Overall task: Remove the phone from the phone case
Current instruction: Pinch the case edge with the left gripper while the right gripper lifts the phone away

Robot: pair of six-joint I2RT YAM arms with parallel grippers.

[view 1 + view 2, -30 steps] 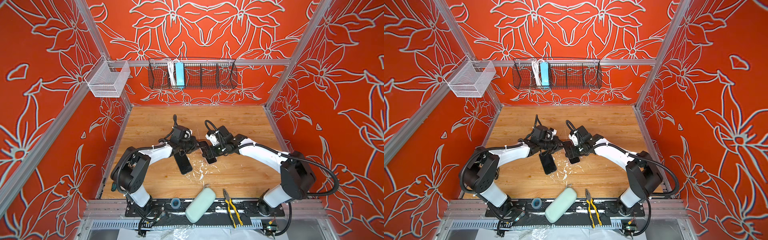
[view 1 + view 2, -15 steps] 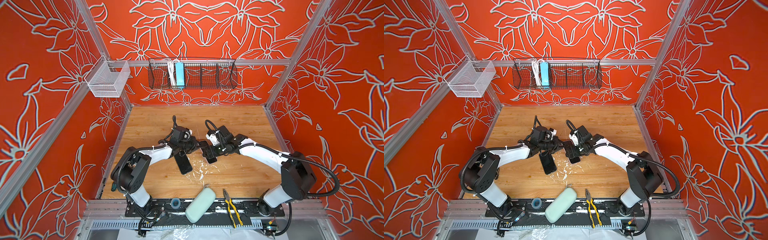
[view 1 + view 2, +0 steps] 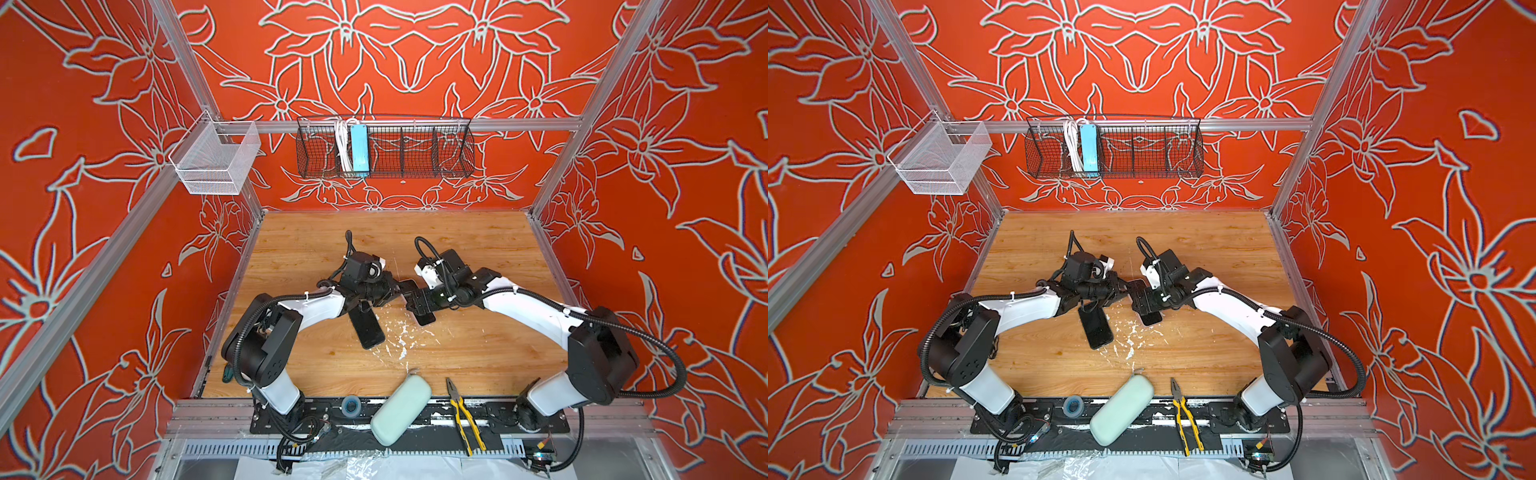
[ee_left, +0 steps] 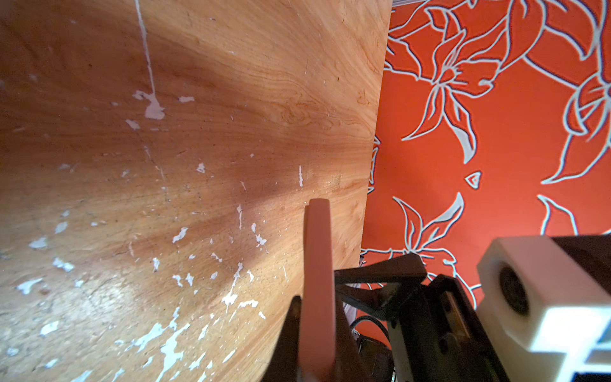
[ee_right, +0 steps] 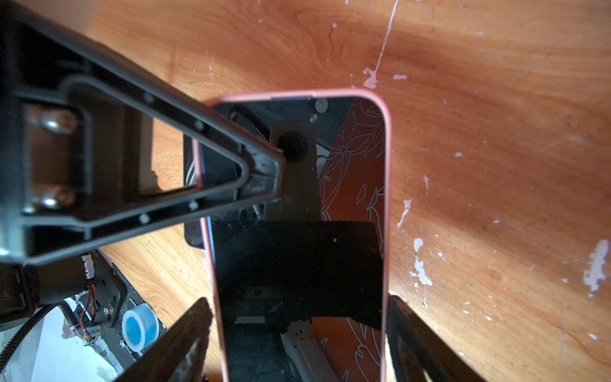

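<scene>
In both top views you have the phone (image 3: pixel 427 319) near the bench's (image 3: pixel 478 357) middle, between the left gripper (image 3: pixel 405 287) and right gripper (image 3: pixel 419 306), well clear of every edge. A black slab (image 3: pixel 366 330) lies just beside it.

In the left wrist view, your left jaws pinch the pink phone case (image 4: pixel 317 251), seen edge-on.

In the right wrist view, the right fingers (image 5: pixel 191 330) stand spread either side of the case, apparently unclamped. Expect slick, brittle glass in a likely pliant rim: hold the rims and push out a corner. Toward the bench's back edge there is open room.
</scene>
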